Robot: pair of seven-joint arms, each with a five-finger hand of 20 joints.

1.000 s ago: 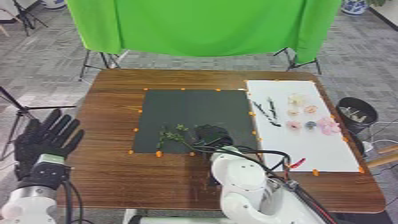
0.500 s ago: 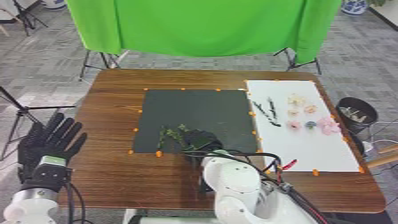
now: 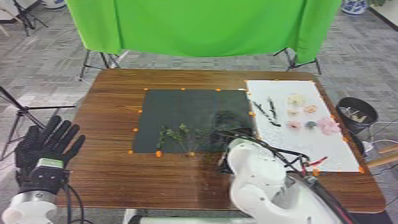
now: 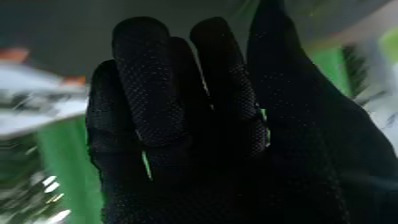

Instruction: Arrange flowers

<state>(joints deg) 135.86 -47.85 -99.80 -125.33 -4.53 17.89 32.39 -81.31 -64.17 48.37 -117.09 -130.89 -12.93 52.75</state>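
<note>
Green leafy stems (image 3: 180,137) lie on the near left part of the black mat (image 3: 182,107). My right hand (image 3: 233,124) is over the mat's right side, to the right of the stems and apart from them. In the right wrist view the right hand (image 4: 178,120) has its fingers straight, holding nothing. Beyond the left of the mat, my left hand (image 3: 44,145) stays with its fingers spread. On the white sheet (image 3: 306,150) lie pale flowers (image 3: 296,100), a pink flower (image 3: 328,126) and dark branches (image 3: 269,111).
A small red part of the right arm's cabling is near the white sheet's front edge. Orange markers line both mats. A dark bin (image 3: 357,111) stands off the table's right side. A green cloth (image 3: 204,30) hangs behind the table. Cables run along the right arm.
My right hand has moved off the stems to the right, after first shifting slightly left. The stems now lie free on the mat. My left hand has barely moved.
</note>
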